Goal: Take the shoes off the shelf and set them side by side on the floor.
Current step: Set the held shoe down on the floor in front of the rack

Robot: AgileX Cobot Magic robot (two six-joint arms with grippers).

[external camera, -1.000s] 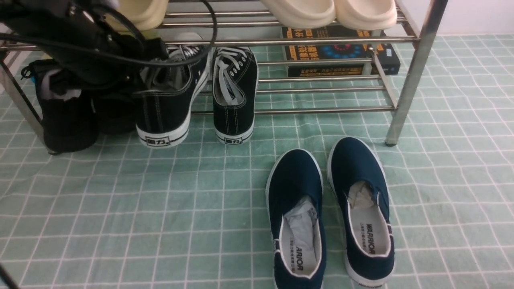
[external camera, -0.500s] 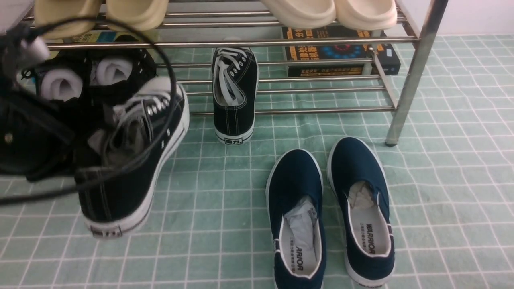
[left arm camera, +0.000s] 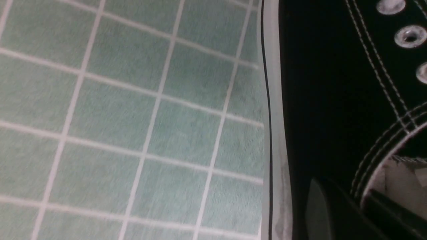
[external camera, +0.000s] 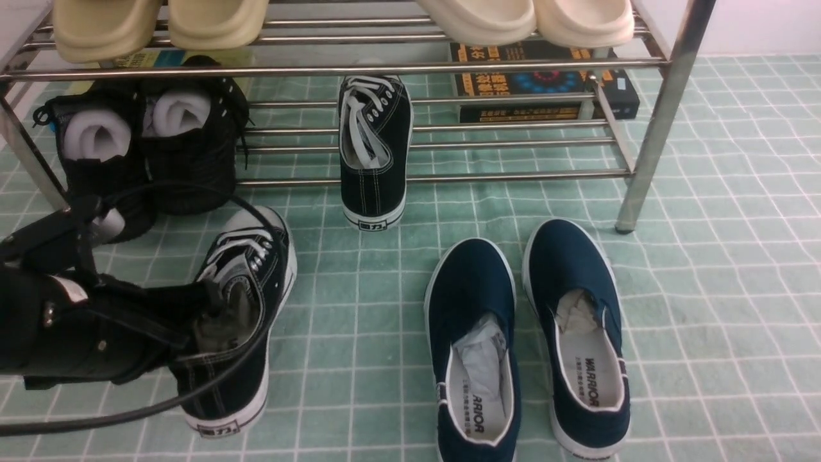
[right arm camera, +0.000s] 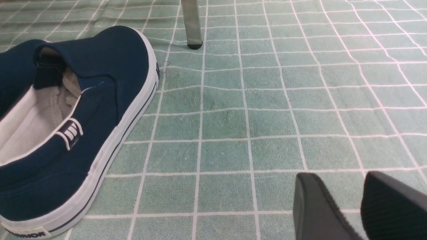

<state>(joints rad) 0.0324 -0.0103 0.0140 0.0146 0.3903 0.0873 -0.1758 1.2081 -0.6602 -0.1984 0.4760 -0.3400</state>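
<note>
Your left pincer [external camera: 215, 301] has just carried 1 black sneaker [external camera: 237, 321] out and down from the rack [external camera: 513, 174]; 1 second ago that shoe sat beside its mate on the lower tier. It now appears to be on or close to the floor [external camera: 359, 289], its side wall pinched in your left pincer. The mate [external camera: 375, 154] is still on the rack, so you seem about halfway: release cleanly, then fetch shoe 2 and set it alongside.

In the front view, your cable [external camera: 160, 407] crosses the shoe, whereas the left wrist view shows the pincer's 2 fingertips closed over the collar edge. Only the right wrist view shows your right pincer [right arm camera: 347, 176], its 2 fingers slightly spread with nothing between them, near the navy slip-ons [external camera: 474, 321].
</note>
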